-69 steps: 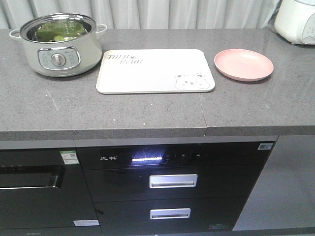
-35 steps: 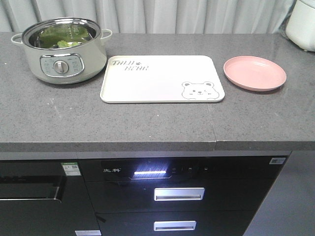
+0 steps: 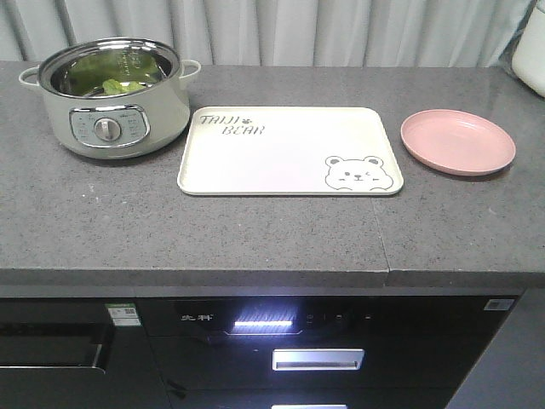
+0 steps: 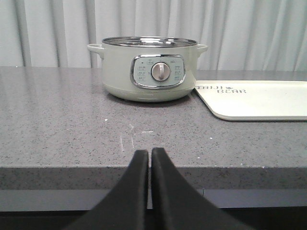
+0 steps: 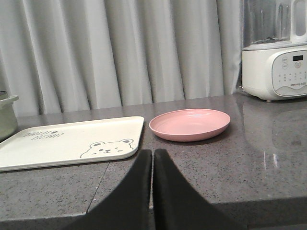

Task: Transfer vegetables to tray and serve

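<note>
Found the left gripper [image 4: 149, 154] clenched, black fingers [image 4: 138, 184] pressed together with only a hairline slit between, grasping nothing, poised before the front edge of the grey countertop [image 4: 57, 124]. Found the right gripper [image 5: 152, 154] likewise clenched on nothing, at the same edge farther right. Saw, ahead of the left gripper and well apart from it, a pale green electric pot [image 4: 149, 72] with a dial on its face. Spotted the lettuce leaf [image 3: 119, 86] inside that pot, bright green against the steel wall. Noted the tray [image 3: 281, 158] lying flat just beside the pot on its right, bear face at the near right corner. Saw the pink plate [image 3: 458, 142] near the tray's right side, not touching. Made out a white appliance [image 5: 276, 67] at far right, and a grey curtain [image 5: 120, 48] behind.
</note>
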`<state>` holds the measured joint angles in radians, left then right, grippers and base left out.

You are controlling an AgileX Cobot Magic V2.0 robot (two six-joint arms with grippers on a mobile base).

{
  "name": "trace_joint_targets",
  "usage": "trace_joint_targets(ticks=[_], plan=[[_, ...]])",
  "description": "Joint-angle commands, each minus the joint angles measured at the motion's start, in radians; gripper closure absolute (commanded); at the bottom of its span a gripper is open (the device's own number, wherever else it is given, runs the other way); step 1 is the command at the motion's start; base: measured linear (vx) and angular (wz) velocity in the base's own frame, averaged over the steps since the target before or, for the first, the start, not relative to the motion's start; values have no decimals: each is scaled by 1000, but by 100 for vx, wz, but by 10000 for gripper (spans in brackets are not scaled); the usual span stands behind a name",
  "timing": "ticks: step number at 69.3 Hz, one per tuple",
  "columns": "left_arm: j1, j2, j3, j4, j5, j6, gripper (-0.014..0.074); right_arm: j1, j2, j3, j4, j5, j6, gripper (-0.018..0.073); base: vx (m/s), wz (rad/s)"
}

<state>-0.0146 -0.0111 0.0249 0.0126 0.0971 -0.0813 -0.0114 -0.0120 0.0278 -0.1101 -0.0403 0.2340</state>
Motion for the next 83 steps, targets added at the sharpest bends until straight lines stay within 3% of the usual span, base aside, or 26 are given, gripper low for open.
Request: trace_joint_targets(ticks=[1, 83], plan=[[1, -15, 27, -3, -72, -11, 602, 0, -5, 16, -10, -76, -4, 562, 8, 0], [1, -15, 27, -3, -72, -11, 602, 0, -5, 16, -10, -76, -4, 562, 7, -2]])
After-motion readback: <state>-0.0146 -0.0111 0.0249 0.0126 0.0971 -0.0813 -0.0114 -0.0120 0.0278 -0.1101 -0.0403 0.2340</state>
